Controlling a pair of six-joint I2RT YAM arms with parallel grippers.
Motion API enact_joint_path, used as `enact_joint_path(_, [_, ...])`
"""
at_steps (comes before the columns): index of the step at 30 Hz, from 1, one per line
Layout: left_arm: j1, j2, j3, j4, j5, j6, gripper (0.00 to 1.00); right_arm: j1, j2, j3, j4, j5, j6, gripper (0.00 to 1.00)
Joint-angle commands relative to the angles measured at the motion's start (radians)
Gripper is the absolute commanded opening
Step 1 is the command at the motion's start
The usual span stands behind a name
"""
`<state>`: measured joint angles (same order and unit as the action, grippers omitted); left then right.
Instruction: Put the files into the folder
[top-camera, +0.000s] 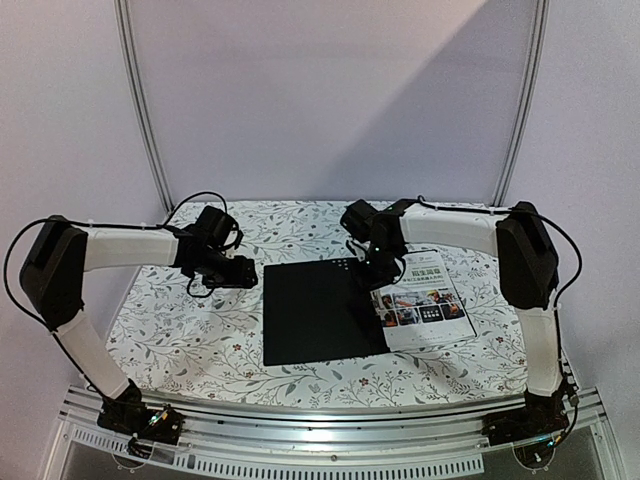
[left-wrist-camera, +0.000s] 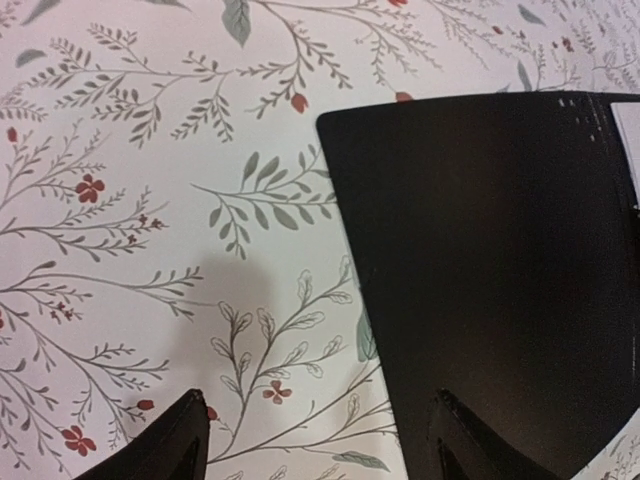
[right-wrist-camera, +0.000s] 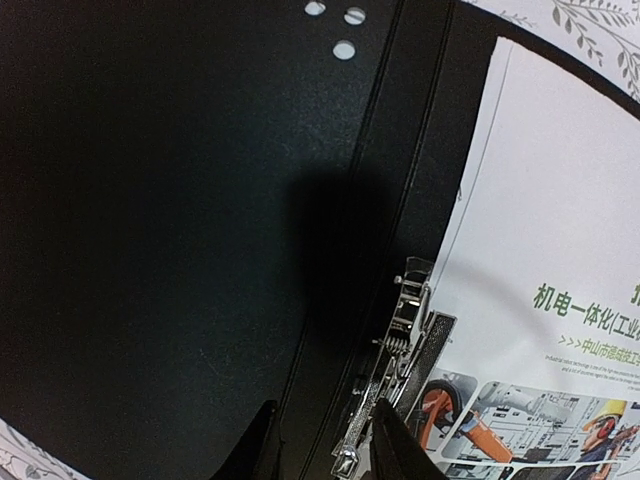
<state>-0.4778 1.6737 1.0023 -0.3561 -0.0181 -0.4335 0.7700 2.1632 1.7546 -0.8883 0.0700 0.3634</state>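
Lying open and flat on the table (top-camera: 180, 320), the folder (top-camera: 310, 312) shows its black inside, and the files (top-camera: 425, 305) rest on the half to the right of the right pincer (right-wrist-camera: 330, 440), colour brochure sheet uppermost. Judged from that, the main step looks done: sheets are inside. What appears left is securing them under the metal clip (right-wrist-camera: 395, 375) along the spine and shutting the cover; whether the clip's plate already presses the paper edge, I cannot tell. Right pincer: jaws narrowly apart, directly over the spine, the clip's lever running up from between the fingertips, close against one of them. Whether it actually pinches the lever, I cannot tell. Left pincer (left-wrist-camera: 320, 440): spread wide, nothing between the fingers, touching nothing as far as visible; it hangs across the outer edge of the bare black flap, one fingertip over patterned cloth, the other over the flap.
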Motion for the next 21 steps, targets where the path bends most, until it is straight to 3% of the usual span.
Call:
enact_joint_path(1, [0.005, 0.019, 0.009, 0.028, 0.084, -0.002, 0.75, 0.016, 0.048, 0.050, -0.090, 0.101, 0.020, 0.29])
enact_joint_path(10, [0.017, 0.044, 0.009, 0.034, 0.127, -0.007, 0.71, 0.016, 0.097, 0.058, -0.106, 0.113, 0.023, 0.30])
enact_joint_path(21, [0.023, 0.070, 0.016, 0.018, 0.123, -0.002, 0.68, 0.017, 0.135, 0.072, -0.069, 0.126, 0.041, 0.17])
